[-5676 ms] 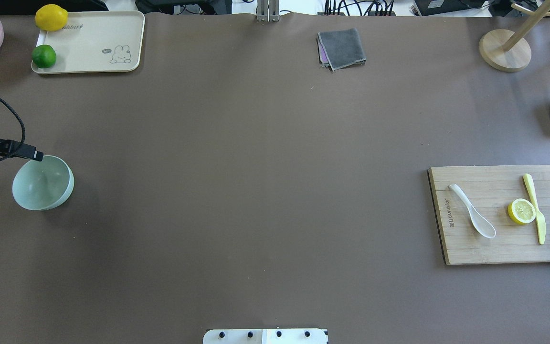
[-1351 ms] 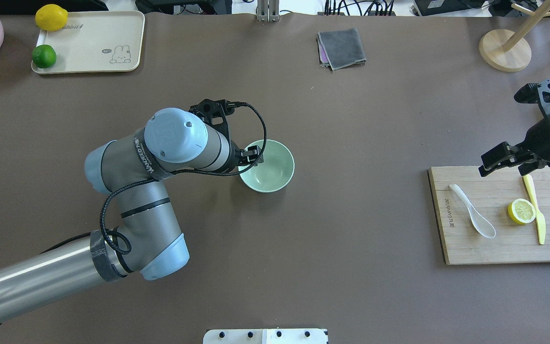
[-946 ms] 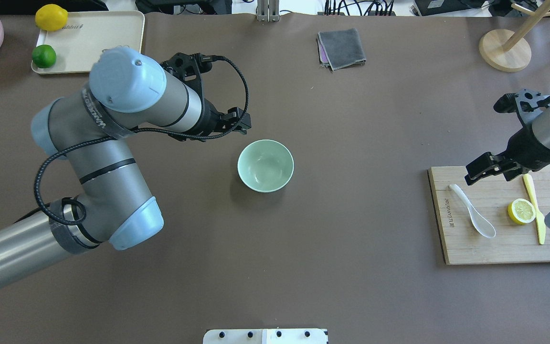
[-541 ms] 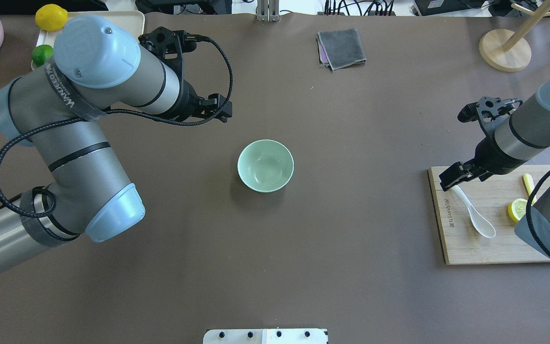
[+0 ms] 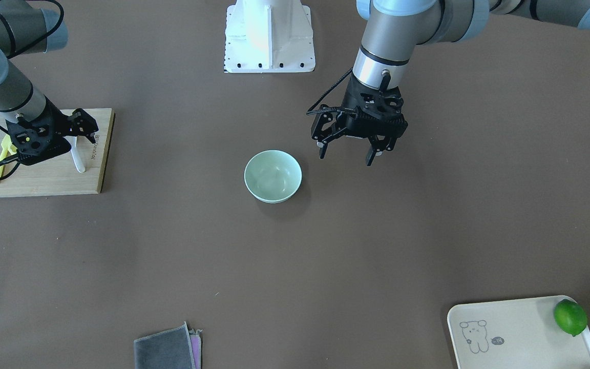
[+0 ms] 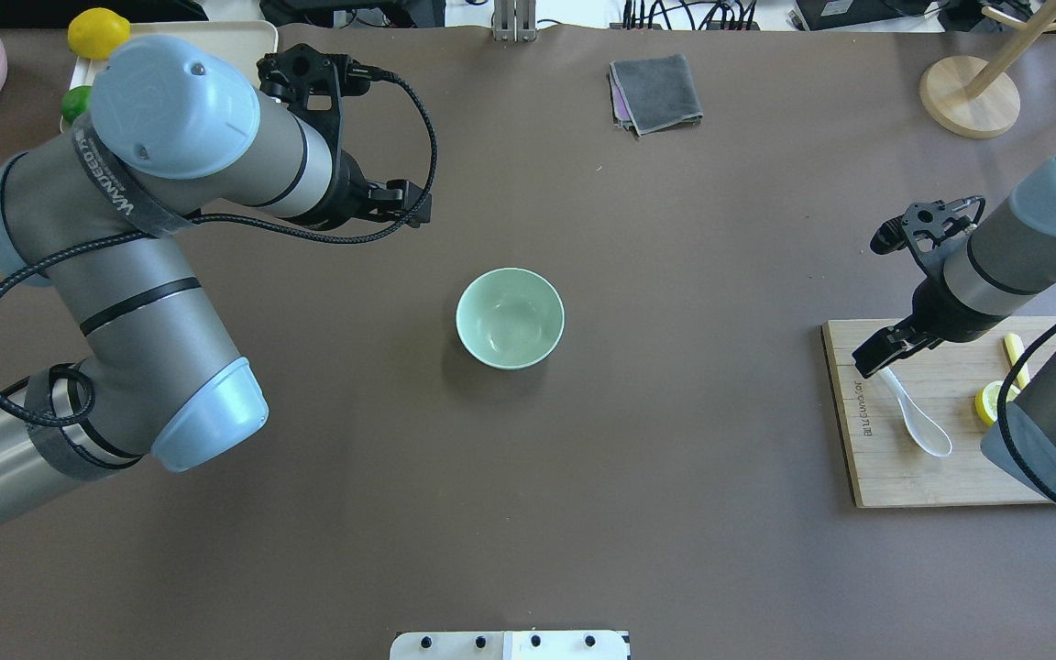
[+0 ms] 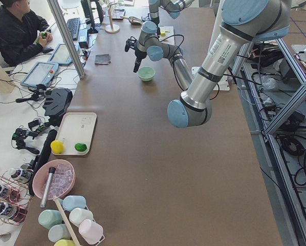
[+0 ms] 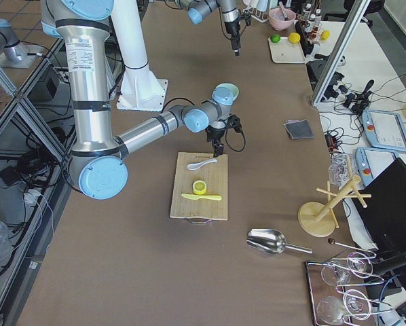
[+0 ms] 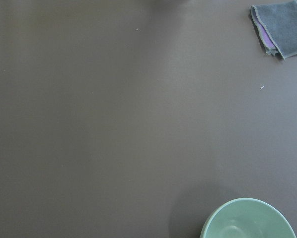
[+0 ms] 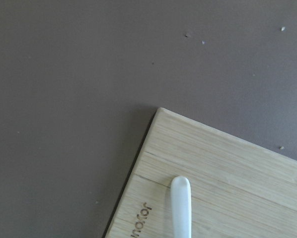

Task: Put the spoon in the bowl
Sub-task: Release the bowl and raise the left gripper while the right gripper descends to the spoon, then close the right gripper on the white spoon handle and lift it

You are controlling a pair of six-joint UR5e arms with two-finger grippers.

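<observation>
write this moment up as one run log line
stage: reaching for spoon | left gripper: open, apart from bowl | right gripper: open, over spoon handle | spoon: on cutting board | bowl: empty

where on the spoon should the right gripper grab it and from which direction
Take the spoon by its handle, coming straight down from above with the fingers across the handle's narrow width. It lies flat on the cutting board, so a side approach looks blocked. The handle is slim; the scoop is broad and rounded. The right gripper hangs over the handle end.
</observation>
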